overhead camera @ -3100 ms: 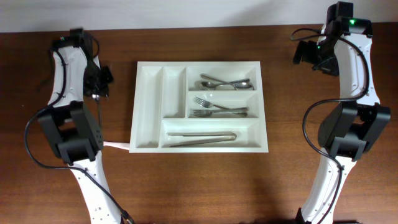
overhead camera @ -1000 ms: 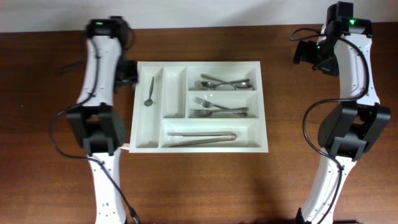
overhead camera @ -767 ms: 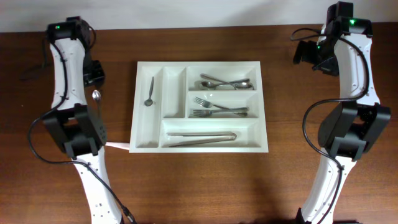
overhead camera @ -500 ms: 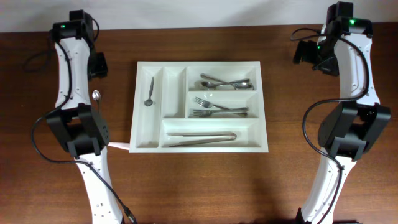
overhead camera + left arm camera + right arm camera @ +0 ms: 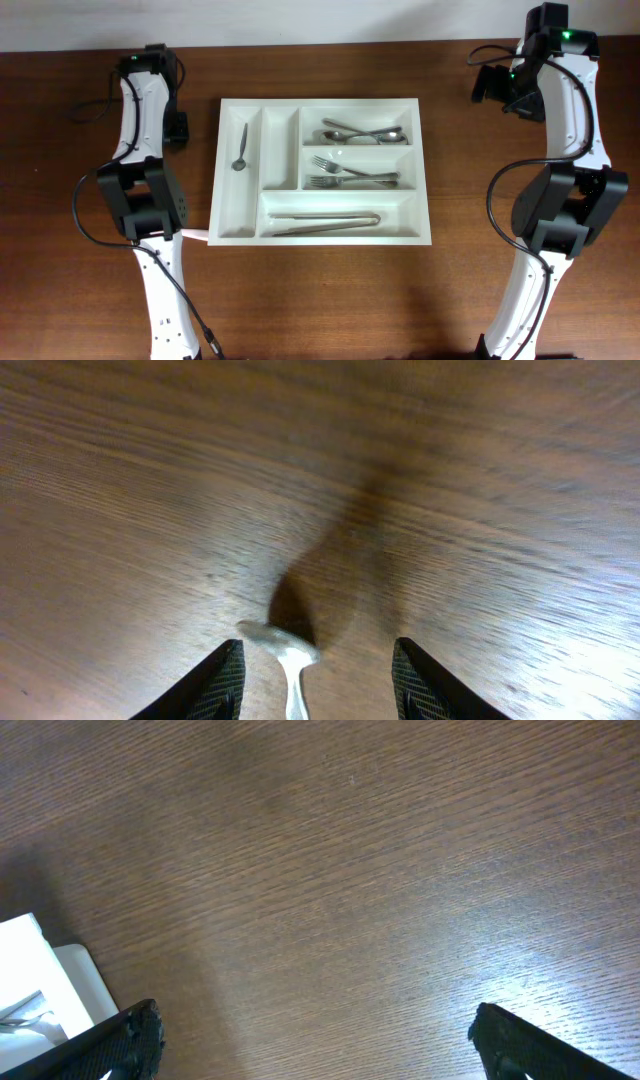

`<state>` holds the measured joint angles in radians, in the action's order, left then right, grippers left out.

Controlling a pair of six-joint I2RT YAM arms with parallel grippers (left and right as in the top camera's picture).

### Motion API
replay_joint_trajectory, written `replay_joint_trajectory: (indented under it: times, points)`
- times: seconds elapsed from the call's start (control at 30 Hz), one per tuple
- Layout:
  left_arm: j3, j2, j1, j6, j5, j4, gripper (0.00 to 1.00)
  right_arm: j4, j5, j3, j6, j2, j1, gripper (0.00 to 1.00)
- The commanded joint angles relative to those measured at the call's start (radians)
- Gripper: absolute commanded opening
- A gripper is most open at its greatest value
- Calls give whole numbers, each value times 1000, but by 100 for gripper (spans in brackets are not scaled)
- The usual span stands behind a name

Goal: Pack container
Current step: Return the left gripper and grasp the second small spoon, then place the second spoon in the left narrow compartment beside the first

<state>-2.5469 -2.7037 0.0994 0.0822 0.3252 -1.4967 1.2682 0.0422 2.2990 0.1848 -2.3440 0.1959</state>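
One spoon (image 5: 280, 638) seems to be lying on the counter (image 5: 480, 480) between the left fingers (image 5: 222, 678), which are standing half open and gripping nothing. I'd say they should be settling squarely over the handle before closing. The container (image 5: 318, 102) is sitting mid-counter, just right of that arm, holding cutlery (image 5: 350, 178). The right fingers (image 5: 120, 1040) are gaping wide, empty.

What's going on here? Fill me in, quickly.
Two robot arms are packing cutlery into the white tray. It holds spoons, forks, tongs and a small spoon. The left gripper is beside the tray, its jaws apart around a loose spoon without clamping it. The right gripper hangs open over bare table.
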Motion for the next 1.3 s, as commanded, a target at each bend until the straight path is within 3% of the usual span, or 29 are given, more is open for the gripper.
replay_joint_trajectory:
  times: [0.0, 0.9, 0.97, 1.27]
  points:
    - [4, 1, 5, 0, 58, -10, 50, -1, -2, 16, 12, 37, 2, 99]
    - [14, -79, 16, 37, 90, 22, 49, -1, -2, 16, 11, 37, 2, 99]
    - [14, -97, 17, 37, 90, 22, 41, 0, -2, 16, 11, 37, 2, 99]
    - [14, -113, 17, 37, 89, 32, 30, 0, -2, 16, 12, 37, 2, 99]
